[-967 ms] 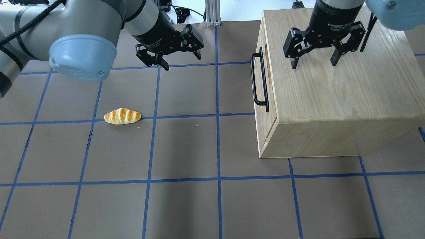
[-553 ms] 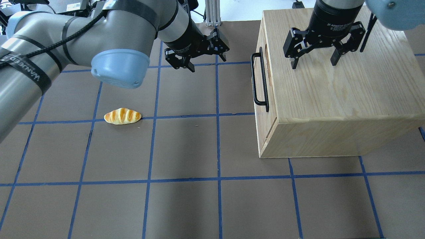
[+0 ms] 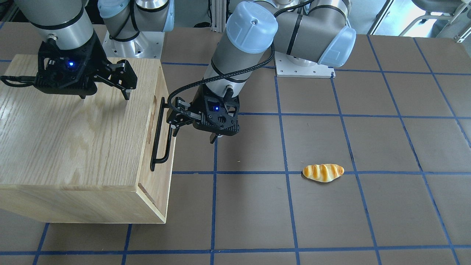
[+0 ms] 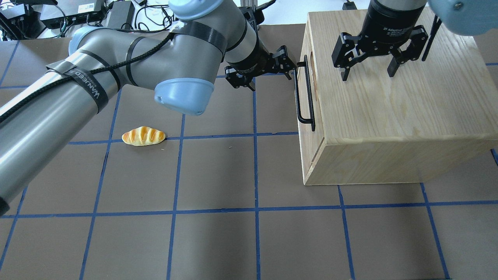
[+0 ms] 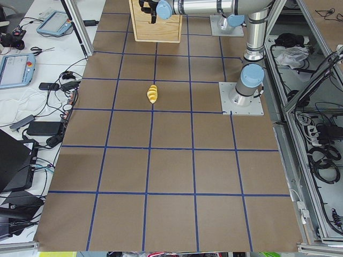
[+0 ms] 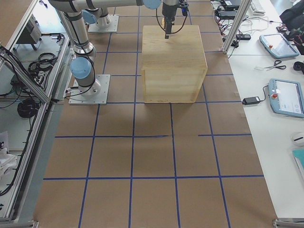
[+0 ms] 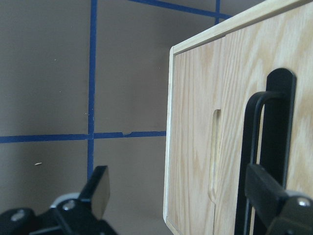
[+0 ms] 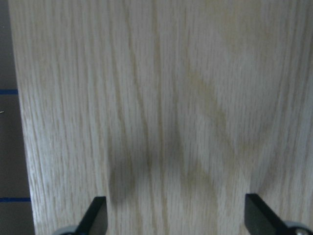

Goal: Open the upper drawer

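Left gripper now beside handle, jaws spread, empty. Right gripper likewise spread above cabinet. Upper drawer closed, at left gripper's 3 o'clock. Risk: near bar's end, grip may slip off.

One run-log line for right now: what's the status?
phase: pre-grasp | left gripper: jaws open at one end of black bar handle, not closed | upper drawer: shut | right gripper: open above cabinet top

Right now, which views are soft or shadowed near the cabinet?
Right wrist view: cabinet top soft, grain blurred, faint shadows by the jaws. Left wrist view: black handle a dark silhouette. Overhead view: broad soft shadows across the table.
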`<act>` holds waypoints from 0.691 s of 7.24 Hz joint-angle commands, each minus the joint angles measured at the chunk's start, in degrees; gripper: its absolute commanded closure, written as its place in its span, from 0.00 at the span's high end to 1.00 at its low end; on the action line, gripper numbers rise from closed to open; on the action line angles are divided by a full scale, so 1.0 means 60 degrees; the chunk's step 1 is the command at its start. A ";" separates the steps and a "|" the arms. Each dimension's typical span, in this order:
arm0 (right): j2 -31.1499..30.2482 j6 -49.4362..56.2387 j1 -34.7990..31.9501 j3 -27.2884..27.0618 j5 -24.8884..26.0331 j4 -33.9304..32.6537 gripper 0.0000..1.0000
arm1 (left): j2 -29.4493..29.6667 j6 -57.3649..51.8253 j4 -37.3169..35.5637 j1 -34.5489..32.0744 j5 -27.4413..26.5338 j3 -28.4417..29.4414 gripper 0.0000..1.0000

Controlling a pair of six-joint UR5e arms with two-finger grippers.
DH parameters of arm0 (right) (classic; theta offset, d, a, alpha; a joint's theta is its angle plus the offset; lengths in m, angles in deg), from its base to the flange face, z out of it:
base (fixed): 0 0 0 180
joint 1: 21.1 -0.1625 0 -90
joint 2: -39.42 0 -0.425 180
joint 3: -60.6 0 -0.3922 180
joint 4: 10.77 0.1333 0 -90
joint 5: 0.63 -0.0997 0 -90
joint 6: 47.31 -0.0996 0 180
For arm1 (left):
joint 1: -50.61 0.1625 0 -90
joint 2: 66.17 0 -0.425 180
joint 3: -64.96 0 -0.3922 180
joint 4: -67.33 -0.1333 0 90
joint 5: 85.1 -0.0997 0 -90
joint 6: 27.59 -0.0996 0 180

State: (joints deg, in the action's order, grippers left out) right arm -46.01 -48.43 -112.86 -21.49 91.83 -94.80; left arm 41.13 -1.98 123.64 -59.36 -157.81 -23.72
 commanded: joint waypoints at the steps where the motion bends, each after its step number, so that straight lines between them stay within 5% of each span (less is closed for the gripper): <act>1: 0.0000 -0.0004 0.0000 0.0000 0.0000 0.0000 1.00 | 0.0207 0.0009 -0.0097 -0.0187 -0.0011 0.0000 1.00; 5: 0.0000 -0.0003 0.0000 0.0000 0.0000 0.0000 1.00 | 0.0295 0.0038 -0.0111 -0.0276 -0.0012 0.0000 1.00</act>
State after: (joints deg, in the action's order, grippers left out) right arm -46.02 -48.39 -112.86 -21.49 91.83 -94.79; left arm 42.85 -1.76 122.98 -60.95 -157.87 -23.72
